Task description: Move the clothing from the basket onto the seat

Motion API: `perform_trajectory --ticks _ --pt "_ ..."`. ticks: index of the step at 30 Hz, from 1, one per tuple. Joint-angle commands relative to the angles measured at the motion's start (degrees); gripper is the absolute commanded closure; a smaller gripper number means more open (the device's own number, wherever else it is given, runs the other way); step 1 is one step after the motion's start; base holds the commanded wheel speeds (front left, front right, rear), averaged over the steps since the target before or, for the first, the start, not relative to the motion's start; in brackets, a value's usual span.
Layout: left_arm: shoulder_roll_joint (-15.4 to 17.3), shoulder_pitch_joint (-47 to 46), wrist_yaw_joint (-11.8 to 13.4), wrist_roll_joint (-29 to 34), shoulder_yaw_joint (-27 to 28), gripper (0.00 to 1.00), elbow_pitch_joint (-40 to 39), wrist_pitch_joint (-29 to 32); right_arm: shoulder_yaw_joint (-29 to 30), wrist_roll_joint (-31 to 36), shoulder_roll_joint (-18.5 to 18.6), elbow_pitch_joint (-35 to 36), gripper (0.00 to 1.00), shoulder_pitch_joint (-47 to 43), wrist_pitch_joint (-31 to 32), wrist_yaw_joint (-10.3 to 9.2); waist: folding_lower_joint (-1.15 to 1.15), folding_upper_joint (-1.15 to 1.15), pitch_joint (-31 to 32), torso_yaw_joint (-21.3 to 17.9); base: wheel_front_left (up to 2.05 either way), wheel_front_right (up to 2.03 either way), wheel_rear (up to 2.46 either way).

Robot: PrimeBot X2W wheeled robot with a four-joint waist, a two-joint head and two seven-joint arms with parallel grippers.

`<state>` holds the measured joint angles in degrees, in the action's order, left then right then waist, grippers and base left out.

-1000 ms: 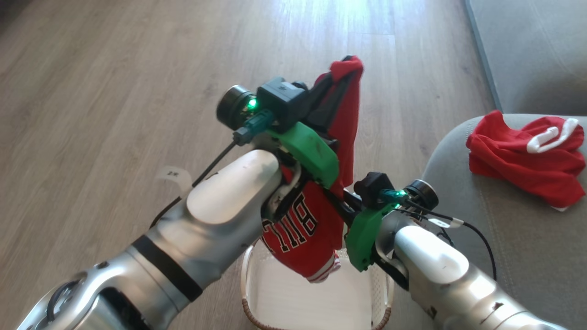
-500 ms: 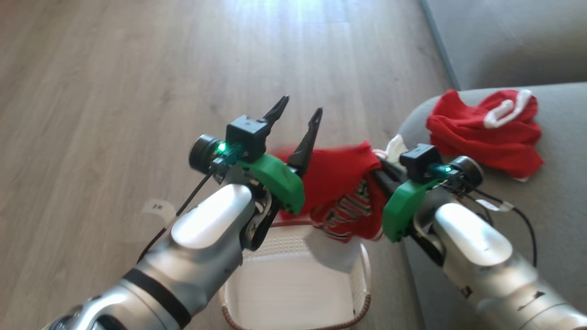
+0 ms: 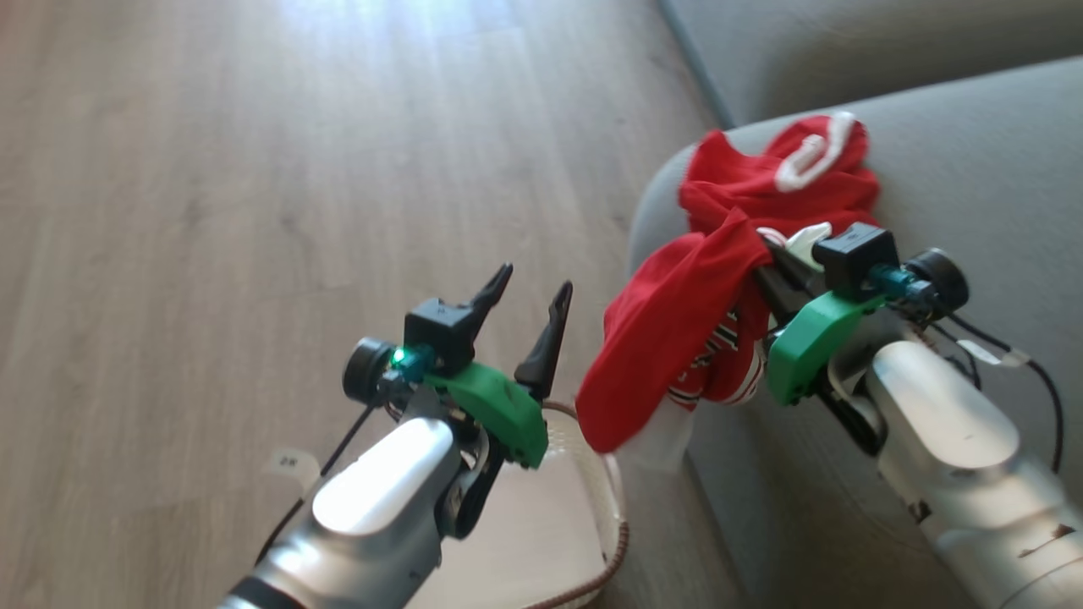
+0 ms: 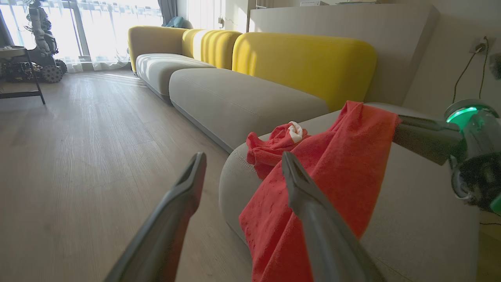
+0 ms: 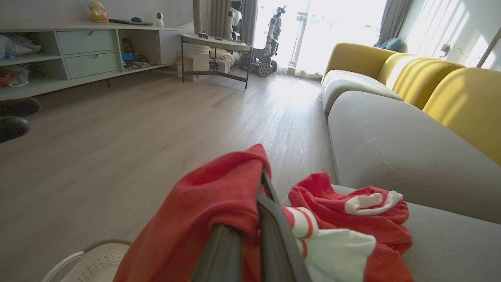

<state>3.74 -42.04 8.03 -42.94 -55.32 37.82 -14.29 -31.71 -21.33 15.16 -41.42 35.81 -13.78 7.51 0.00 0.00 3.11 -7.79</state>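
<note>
The right claw (image 3: 766, 254) is clamped shut on a red shirt (image 3: 668, 338), pinching a gathered fold near its top. The soft cloth hangs in a long drape down past the rounded front corner of the seat (image 3: 973, 186). White-striped trim and a pale lining show at its lower end, just beside the basket's right rim. Whether the cloth touches the cushion cannot be told.

The left claw (image 3: 535, 279) stands wide open and empty. Its two dark, tapered fingers are well apart and point up and away over the wooden floor (image 3: 211, 211).

The left forearm rises from the bottom edge above the basket (image 3: 611, 499), which is white perforated plastic with a brown woven-look rim. The right forearm reaches in from the lower right across the grey fabric seat.

The other red shirt (image 3: 787, 182) lies crumpled on the seat near that same corner, its white collar band on top, just beyond the right claw's tips.
</note>
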Motion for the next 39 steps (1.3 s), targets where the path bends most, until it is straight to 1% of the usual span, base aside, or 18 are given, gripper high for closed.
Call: perform_trajectory --ticks 1,4,5,10,15,19,24,30,34,39 --pt "0.5 -1.7 -0.1 0.7 2.3 0.00 -1.7 -0.7 0.4 0.5 0.5 2.5 1.00 1.6 0.3 -0.02 0.00 0.00 -0.5 -2.7 0.00 0.00 0.00" --pt "0.2 -0.4 -0.3 2.6 1.9 0.00 -1.8 -0.7 1.8 1.0 1.5 4.9 1.00 1.5 1.6 -0.02 0.00 0.00 -1.0 -5.3 0.00 0.00 0.00" --pt "0.0 0.1 -0.5 3.7 1.6 0.00 -2.1 -0.7 2.8 1.3 2.2 6.6 1.00 1.2 2.5 -0.02 0.00 0.00 -1.3 -6.9 0.00 0.00 0.00" --pt "-0.4 0.8 -0.8 5.1 1.3 0.00 -2.5 -0.7 4.9 2.1 3.5 10.6 1.00 0.1 4.8 -0.02 0.00 0.00 -2.3 -10.2 0.00 0.00 0.00" --pt "-0.6 0.7 -1.3 5.6 1.0 0.00 -1.9 -0.7 6.2 2.5 4.0 13.5 1.00 -0.5 6.4 -0.02 0.00 0.00 -3.3 -11.9 0.00 0.00 0.00" --pt "-0.7 0.3 -1.5 5.7 0.8 0.00 -1.0 -0.7 7.3 2.8 4.1 15.4 1.00 -0.4 7.8 -0.02 0.00 0.00 -4.3 -12.5 0.00 0.00 0.00" --pt "-0.8 -0.6 -1.9 5.6 0.1 0.00 -0.5 -0.7 8.2 2.4 4.1 16.3 1.00 2.5 9.5 -0.02 0.00 0.00 -6.3 -11.4 0.00 0.00 0.00" --pt "-0.8 -2.5 -1.5 5.7 -1.2 0.00 -1.6 -0.7 10.2 2.9 6.9 15.3 1.00 12.4 10.6 -0.02 0.00 0.00 -10.8 -7.9 0.00 0.00 0.00" --pt "-0.9 -4.2 -1.1 6.2 -2.2 0.00 -3.0 -0.7 12.4 3.4 9.6 12.8 1.00 21.1 11.1 -0.02 0.00 0.00 -14.3 -5.0 0.00 0.00 0.00" --pt "-0.9 -6.4 -0.3 7.2 -3.5 0.00 -4.9 -0.7 14.7 5.5 13.0 6.5 1.00 30.8 11.7 -0.02 0.00 0.00 -19.2 -1.6 0.00 0.00 0.00"
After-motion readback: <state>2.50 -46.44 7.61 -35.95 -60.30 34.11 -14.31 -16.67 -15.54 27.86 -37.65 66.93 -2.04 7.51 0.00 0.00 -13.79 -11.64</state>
